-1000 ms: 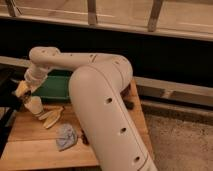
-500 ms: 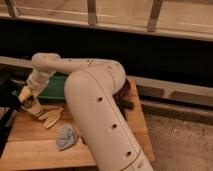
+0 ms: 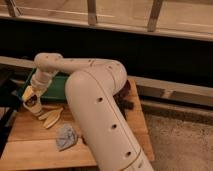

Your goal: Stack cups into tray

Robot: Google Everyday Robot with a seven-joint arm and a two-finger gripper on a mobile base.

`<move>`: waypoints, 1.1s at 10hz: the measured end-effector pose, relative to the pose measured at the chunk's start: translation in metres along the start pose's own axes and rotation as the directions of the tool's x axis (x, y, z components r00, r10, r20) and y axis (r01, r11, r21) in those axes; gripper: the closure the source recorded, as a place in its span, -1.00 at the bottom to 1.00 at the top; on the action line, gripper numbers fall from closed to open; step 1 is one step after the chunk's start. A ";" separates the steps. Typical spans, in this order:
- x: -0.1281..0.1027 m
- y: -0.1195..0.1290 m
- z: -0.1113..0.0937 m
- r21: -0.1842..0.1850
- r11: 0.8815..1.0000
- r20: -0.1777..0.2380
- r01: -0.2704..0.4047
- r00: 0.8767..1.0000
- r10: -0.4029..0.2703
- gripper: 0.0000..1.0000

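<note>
My gripper (image 3: 30, 96) hangs at the left end of the wooden table, right over a cream-white paper cup (image 3: 34, 107) that stands upright on the wood. It touches or nearly touches the cup's rim. The green tray (image 3: 56, 88) lies just behind and to the right of the cup, and my bulky cream arm covers much of it. What is inside the tray cannot be seen, and no other cups show.
Two pale yellow curved pieces (image 3: 50, 118) lie on the table (image 3: 30, 145) beside the cup, and a crumpled grey-blue cloth (image 3: 65, 136) sits nearer the front. Dark objects (image 3: 126, 98) stand at the table's right end. A dark wall and railing run behind.
The gripper has shifted slightly right and down, onto the paper cup. The arm's big link still fills about as much of the view. The cup stays in place.
</note>
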 end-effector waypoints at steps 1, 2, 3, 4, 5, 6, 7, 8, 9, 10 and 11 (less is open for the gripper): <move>0.001 -0.002 -0.002 0.003 1.000 0.001 -0.005 1.000 0.005 0.50; 0.000 -0.003 -0.004 0.006 1.000 0.003 -0.007 1.000 0.007 0.36; -0.001 -0.002 -0.004 0.013 1.000 0.000 -0.006 1.000 0.006 0.15; -0.003 0.000 -0.004 0.020 1.000 -0.005 0.000 1.000 0.000 -0.09; -0.004 0.002 -0.003 0.025 1.000 -0.010 0.004 1.000 -0.003 -0.26; -0.006 0.003 -0.004 0.029 1.000 -0.012 0.006 1.000 -0.006 -0.46; -0.006 0.003 -0.004 0.032 0.999 -0.013 0.007 1.000 -0.006 -0.56; -0.007 0.003 -0.004 0.035 0.999 -0.015 0.007 1.000 -0.007 -0.60; -0.007 0.003 -0.005 0.036 0.999 -0.016 0.008 1.000 -0.007 -0.60; -0.008 0.004 -0.004 0.037 0.999 -0.018 0.010 1.000 -0.010 -0.60; -0.009 0.006 -0.004 0.036 0.999 -0.017 0.013 1.000 -0.012 -0.60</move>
